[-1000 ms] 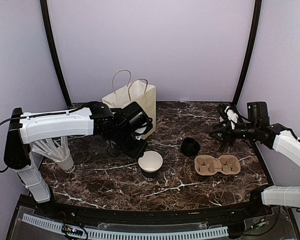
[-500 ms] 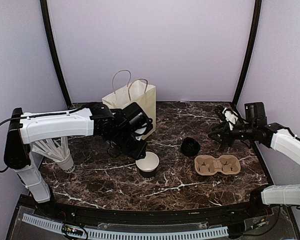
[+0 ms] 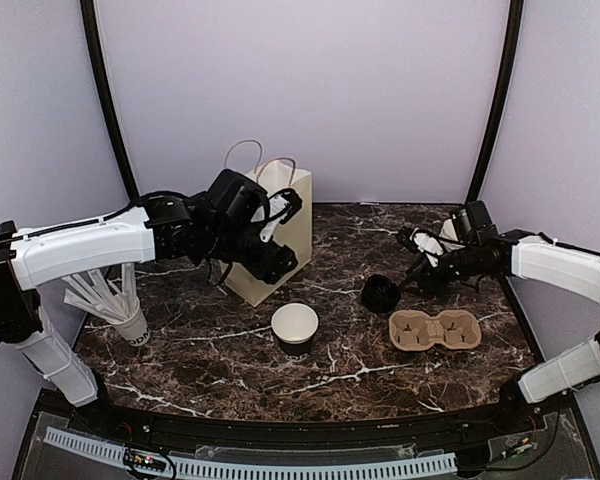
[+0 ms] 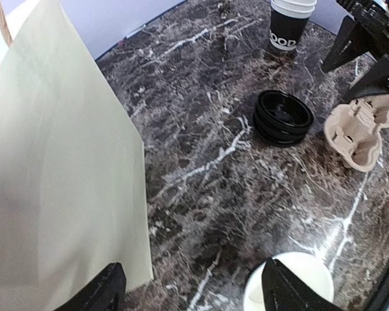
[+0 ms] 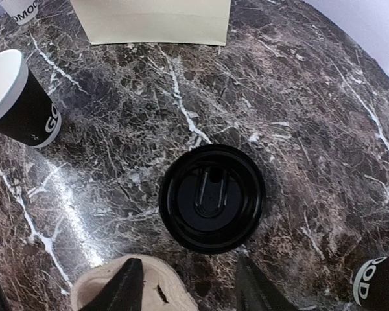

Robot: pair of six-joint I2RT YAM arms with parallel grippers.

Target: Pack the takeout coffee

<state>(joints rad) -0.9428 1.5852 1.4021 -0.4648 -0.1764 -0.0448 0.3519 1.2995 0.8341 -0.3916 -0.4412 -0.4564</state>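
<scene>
An open-topped paper cup (image 3: 296, 329) with a white rim and black wall stands upright mid-table, with no lid on it; it also shows in the right wrist view (image 5: 19, 97). My left gripper (image 3: 285, 240) hangs open and empty above and behind it, beside the bag; only the cup's rim (image 4: 298, 285) shows by its right fingertip. A stack of black lids (image 3: 380, 293) lies to the cup's right. My right gripper (image 3: 412, 262) is open above the lids (image 5: 212, 197), holding nothing. The tan two-hole tray (image 3: 435, 329) lies empty. A second cup (image 4: 290, 23) stands at the back right.
The cream handled paper bag (image 3: 270, 225) stands upright at the back, just behind my left gripper. A white cup of paper-wrapped sticks (image 3: 128, 318) stands at the far left. The table's front edge runs close below the cup and tray.
My left gripper opened, let go of the cup, and rose back toward the bag. The cup stands alone on the table. My right gripper moved left and down over the lids.
</scene>
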